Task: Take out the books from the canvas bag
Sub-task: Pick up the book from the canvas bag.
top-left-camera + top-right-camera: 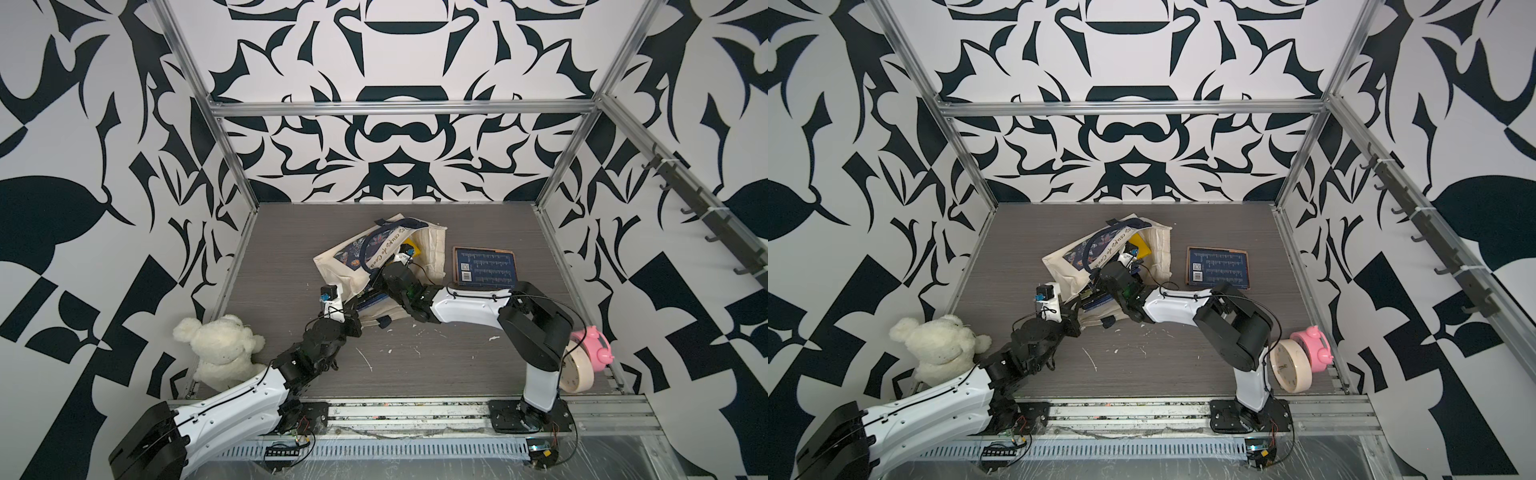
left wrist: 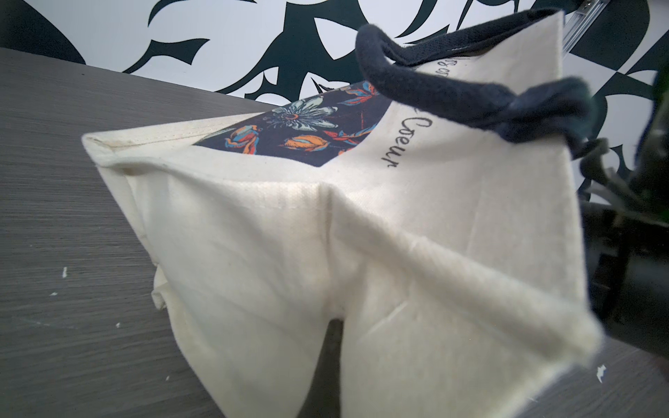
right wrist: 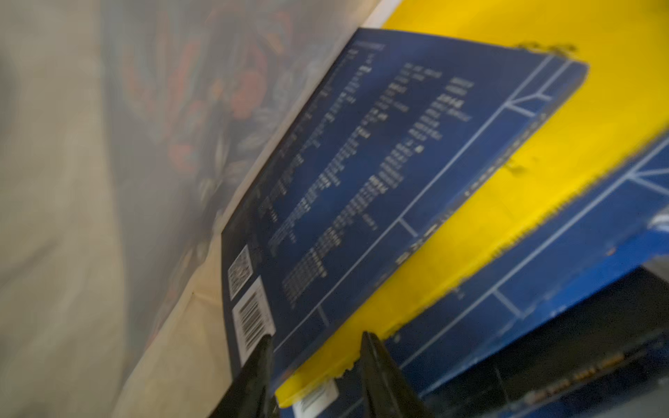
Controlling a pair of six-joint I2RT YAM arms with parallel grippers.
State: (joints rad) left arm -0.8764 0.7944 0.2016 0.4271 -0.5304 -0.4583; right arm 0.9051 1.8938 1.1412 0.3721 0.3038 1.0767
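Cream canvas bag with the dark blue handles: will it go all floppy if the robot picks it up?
Probably floppy: the cream canvas bag with navy strap handles already creases and sags in folds. The straps droop limply too. The thin blue and yellow books still inside would likely weigh it down and slide about.

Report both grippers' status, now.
Left gripper: closed, holding the canvas bag by its edge.
Right gripper: open inside the bag, fingers either side of a corner of the dark blue book.
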